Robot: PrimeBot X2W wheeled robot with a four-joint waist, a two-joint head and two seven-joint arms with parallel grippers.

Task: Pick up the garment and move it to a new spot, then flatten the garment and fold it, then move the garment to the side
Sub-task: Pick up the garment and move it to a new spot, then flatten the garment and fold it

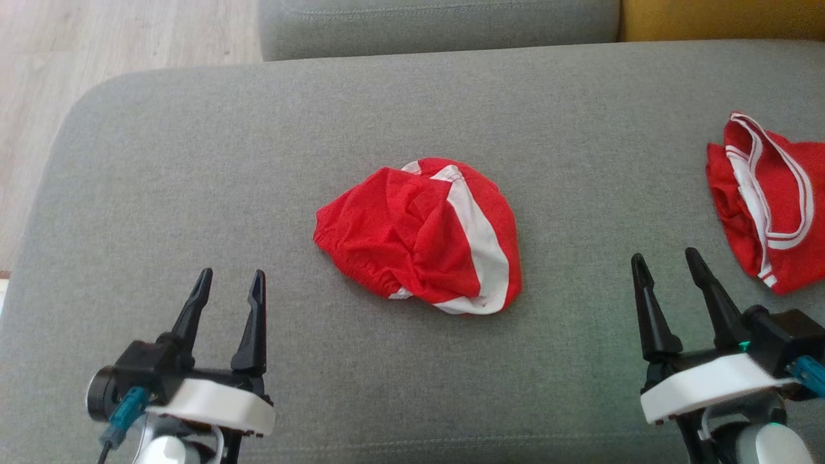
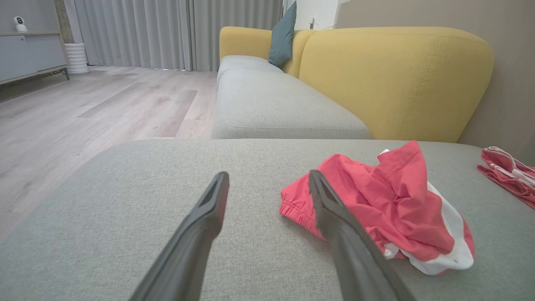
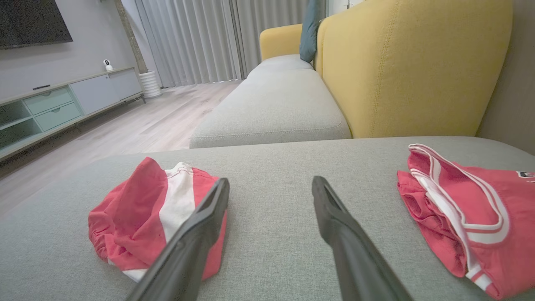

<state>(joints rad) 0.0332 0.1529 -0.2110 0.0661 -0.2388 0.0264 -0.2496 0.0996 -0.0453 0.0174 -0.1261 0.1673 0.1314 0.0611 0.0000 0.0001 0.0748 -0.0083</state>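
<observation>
A living room with a pale wood floor [image 1: 97, 38] and grey curtains [image 2: 167, 33] lies behind a broad grey fabric sofa cushion [image 1: 193, 161], which serves as the work surface. The crumpled red garment with a white stripe [image 1: 422, 235] sits bunched near the middle of the cushion, roughly midway between the two arms, a spot either could reach. Its gathered hem faces the left gripper [image 1: 232, 275], and the white band runs down the side nearer the right gripper [image 1: 664, 256]. Both grippers are poised over the near part of the cushion, fingers spread wide and holding nothing, well apart from the cloth, so I judge the pick-up not yet begun. A second red garment with white trim [image 1: 767, 200] lies at the cushion's right end, just beyond the right gripper. It looks like a piece set aside, and that corner is best left alone.

Open room lies mostly to the left and toward the far side, where bare fabric runs wide. The left end rounds off above the floor, so cloth spread there could slip over. The far edge meets another grey seat [image 1: 438, 26] at a seam, with the yellow backrest [image 2: 393, 79] behind on the right.
</observation>
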